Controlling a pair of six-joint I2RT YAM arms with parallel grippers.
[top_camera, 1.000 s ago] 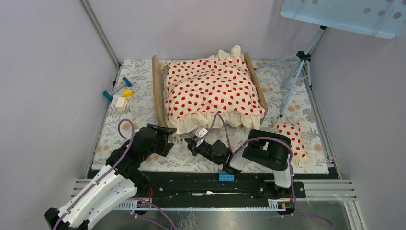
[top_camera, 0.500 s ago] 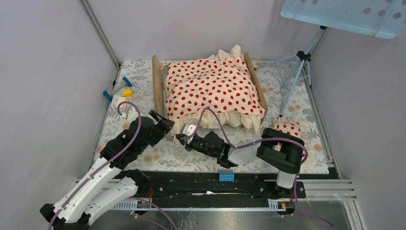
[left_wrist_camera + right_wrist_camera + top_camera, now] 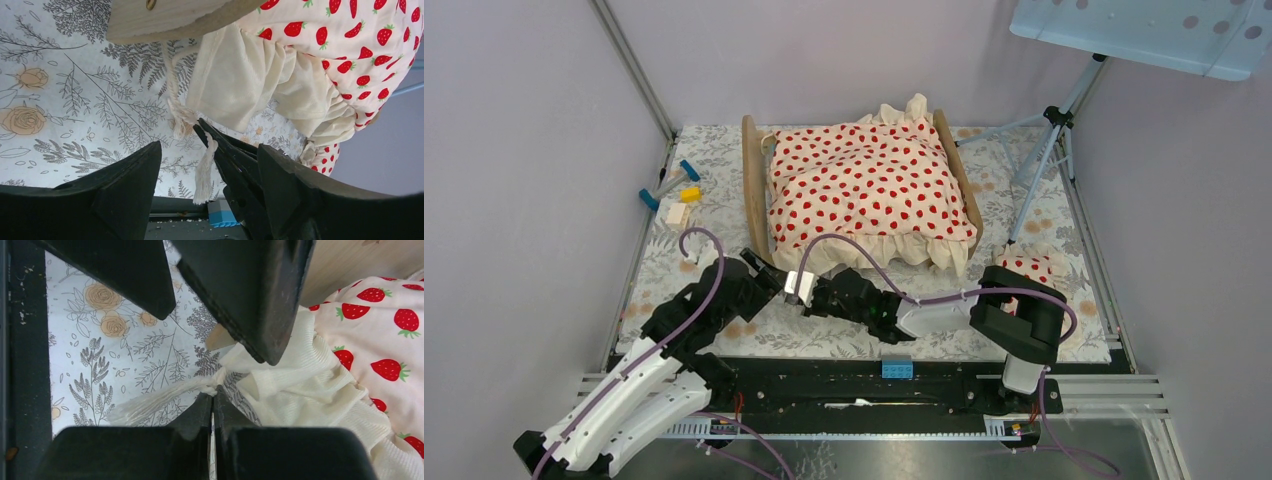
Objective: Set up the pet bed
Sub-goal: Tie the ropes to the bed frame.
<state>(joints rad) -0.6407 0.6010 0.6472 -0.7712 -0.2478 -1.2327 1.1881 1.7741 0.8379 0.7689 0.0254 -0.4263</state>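
Blk/wht arms (image 3: 639, 385), purple cables (image 3: 944, 297).

Open mat (image 3: 719, 215) lies left of the pet bed (image 3: 751, 180), bounded by loose blocks (image 3: 674, 200) at the edge. The bed's near left corner is blocked: the right gripper (image 3: 790, 284), clamped on the blanket's tassel (image 3: 204, 172), sits between the spread fingers of the left gripper (image 3: 766, 268). The right arm (image 3: 924, 315) crosses the front strip. The pillow (image 3: 1030, 268) and tripod (image 3: 1044, 150) obstruct the right side.

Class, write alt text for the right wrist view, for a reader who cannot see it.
The right gripper, shut, pinches a cream tassel beside the strawberry-print blanket, above a floral mat. The open left gripper fills the top, and the wood of the pet bed shows at upper right.
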